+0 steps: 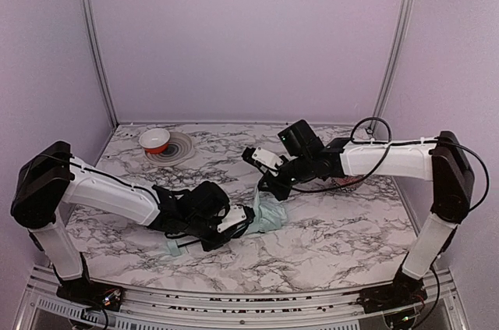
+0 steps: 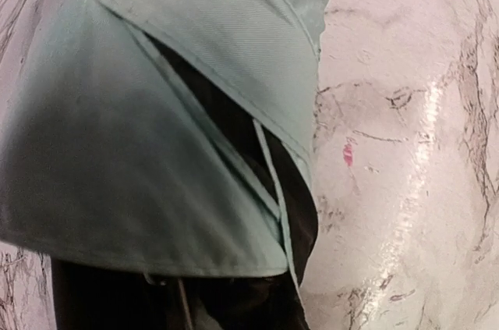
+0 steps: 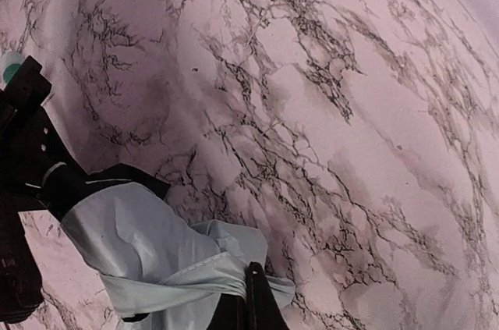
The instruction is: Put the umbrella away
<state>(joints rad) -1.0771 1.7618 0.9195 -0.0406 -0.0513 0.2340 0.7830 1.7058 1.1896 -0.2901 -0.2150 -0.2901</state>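
The umbrella (image 2: 156, 150) bunches between the left fingers (image 1: 243, 225) and right fingers (image 3: 254, 303), both clenched on it.

walls (image 1: 249, 33): plain lilac, back and both sides
posts (image 1: 93, 41): metal, upper left and upper right
table (image 1: 351, 228): white marble, dark veins, glossy
rail (image 1: 234, 310): metal, bottom edge
light: even, glare on table

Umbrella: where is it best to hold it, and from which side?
Probably the pale green end, from the near side: it lies flat left of the canopy, and the left arm covers its far side. The canopy is loose, thin fabric.
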